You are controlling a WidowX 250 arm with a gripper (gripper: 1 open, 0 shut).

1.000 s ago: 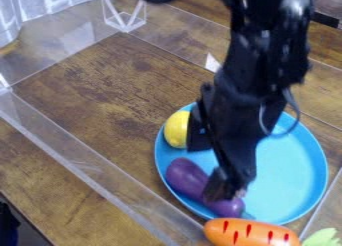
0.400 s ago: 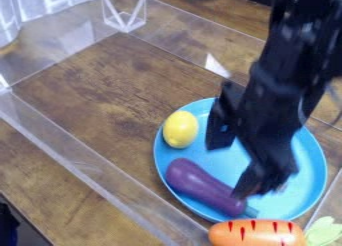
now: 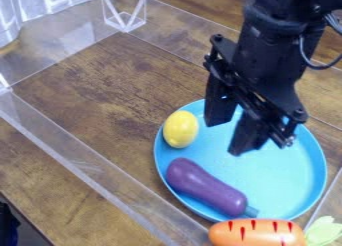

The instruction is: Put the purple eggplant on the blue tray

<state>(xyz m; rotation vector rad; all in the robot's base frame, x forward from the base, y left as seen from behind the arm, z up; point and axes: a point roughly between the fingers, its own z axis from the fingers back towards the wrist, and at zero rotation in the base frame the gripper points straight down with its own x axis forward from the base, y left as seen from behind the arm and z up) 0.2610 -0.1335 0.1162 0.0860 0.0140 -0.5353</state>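
Camera: the purple eggplant (image 3: 206,187) is seen lying on the blue tray (image 3: 297,180), with the gripper (image 3: 263,133) above it, fingers parted and empty.

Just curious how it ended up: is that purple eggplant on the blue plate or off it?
On it. The purple eggplant lies flat on the blue tray, near its front-left rim, untouched by the gripper.

Lab or test bench, not home. Black robot arm (image 3: 267,60) over wood table (image 3: 107,90). Clear acrylic walls (image 3: 60,155) fence work area; clear stand (image 3: 124,10) at back. Toy foods as props: eggplant (image 3: 205,186), lemon (image 3: 181,129) on blue tray (image 3: 301,180), carrot in front of it.
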